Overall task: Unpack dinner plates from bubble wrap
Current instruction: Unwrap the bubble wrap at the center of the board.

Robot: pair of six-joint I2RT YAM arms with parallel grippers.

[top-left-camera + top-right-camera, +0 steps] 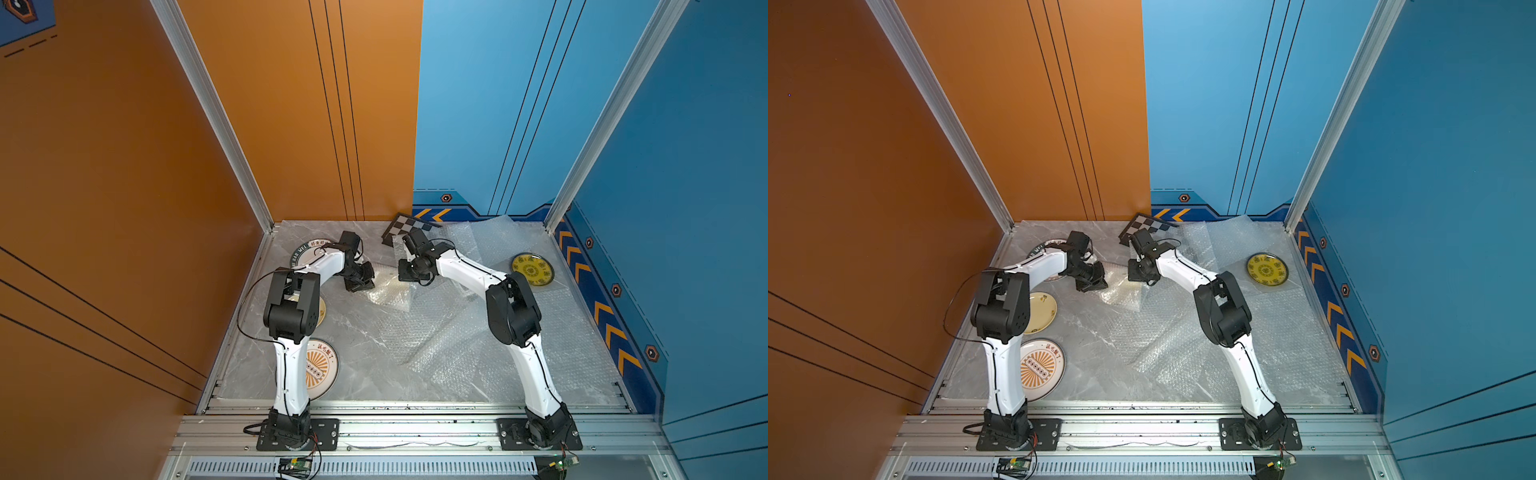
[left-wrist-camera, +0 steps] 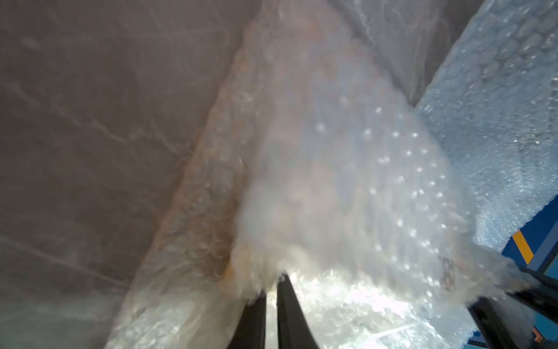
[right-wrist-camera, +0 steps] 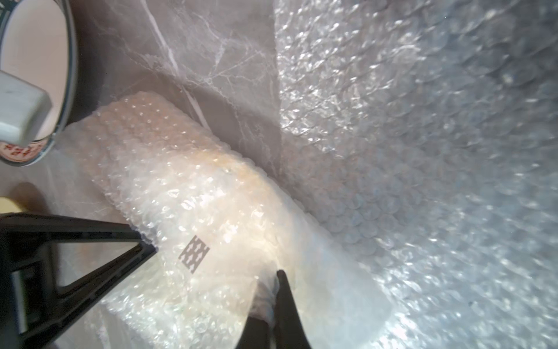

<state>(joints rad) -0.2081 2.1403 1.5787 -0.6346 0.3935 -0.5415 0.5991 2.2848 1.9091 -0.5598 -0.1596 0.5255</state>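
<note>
Grey marble counter (image 1: 353, 332) carries the bubble wrap (image 1: 388, 291) bundle toward the middle of its far edge. Left pincer (image 2: 271, 285) and right pincer (image 3: 271, 281) each pinch that wrap, almost closed.

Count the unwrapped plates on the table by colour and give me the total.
Yellow plate: 1
White plate with green-lettered rim: 1
White plate with orange sunburst: 1
Cream plate: 1
Total: 4
The wrapped bundle is not counted.
</note>
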